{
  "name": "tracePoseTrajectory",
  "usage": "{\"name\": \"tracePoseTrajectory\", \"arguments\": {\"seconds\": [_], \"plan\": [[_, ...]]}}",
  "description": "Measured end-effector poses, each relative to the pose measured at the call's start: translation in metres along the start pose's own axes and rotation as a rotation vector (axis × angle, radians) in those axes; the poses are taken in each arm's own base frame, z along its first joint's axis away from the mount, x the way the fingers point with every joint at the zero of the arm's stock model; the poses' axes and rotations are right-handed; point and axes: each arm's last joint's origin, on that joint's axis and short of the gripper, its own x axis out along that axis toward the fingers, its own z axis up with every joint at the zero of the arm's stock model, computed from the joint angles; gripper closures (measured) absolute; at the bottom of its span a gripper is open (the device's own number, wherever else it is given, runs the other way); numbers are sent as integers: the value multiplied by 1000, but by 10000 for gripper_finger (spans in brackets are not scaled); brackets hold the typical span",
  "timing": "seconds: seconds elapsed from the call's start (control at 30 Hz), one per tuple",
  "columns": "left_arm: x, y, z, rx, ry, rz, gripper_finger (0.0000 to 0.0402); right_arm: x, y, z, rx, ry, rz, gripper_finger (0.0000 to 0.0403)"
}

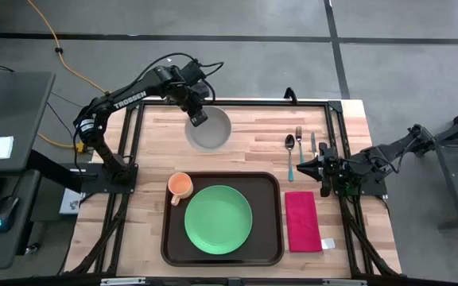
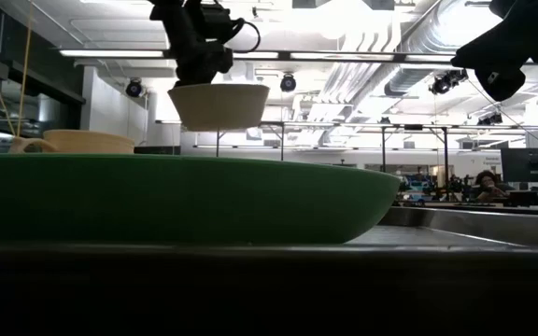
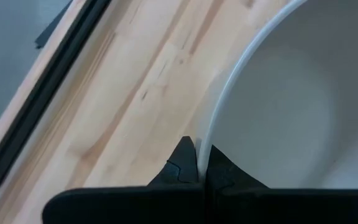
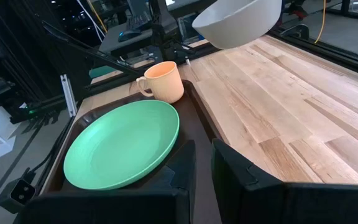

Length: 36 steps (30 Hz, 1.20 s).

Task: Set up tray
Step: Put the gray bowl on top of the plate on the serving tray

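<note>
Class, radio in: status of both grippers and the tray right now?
Left gripper shut on white bowl rim, bowl lifted above the table. Right gripper idle by the cutlery. Tray holds green plate; orange cup at its corner.

The only lettering I can read is the white word "TROSSEN" printed along the dark upper link of my left arm (image 1: 130, 98), seen from overhead.

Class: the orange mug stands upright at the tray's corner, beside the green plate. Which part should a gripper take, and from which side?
Take the orange mug by its handle, which juts away from the green plate. Come from above, one of the fingers through the loop; the open side avoids the plate.
</note>
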Motion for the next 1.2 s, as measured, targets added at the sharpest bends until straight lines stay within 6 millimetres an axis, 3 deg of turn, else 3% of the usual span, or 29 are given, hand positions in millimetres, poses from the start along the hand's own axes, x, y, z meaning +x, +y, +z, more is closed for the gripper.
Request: {"name": "tracePoseTrajectory", "arguments": {"seconds": [1.2], "plan": [[10,-97,17,120,-183,-143,385,0,1,11,83,-140,-70,370]]}}
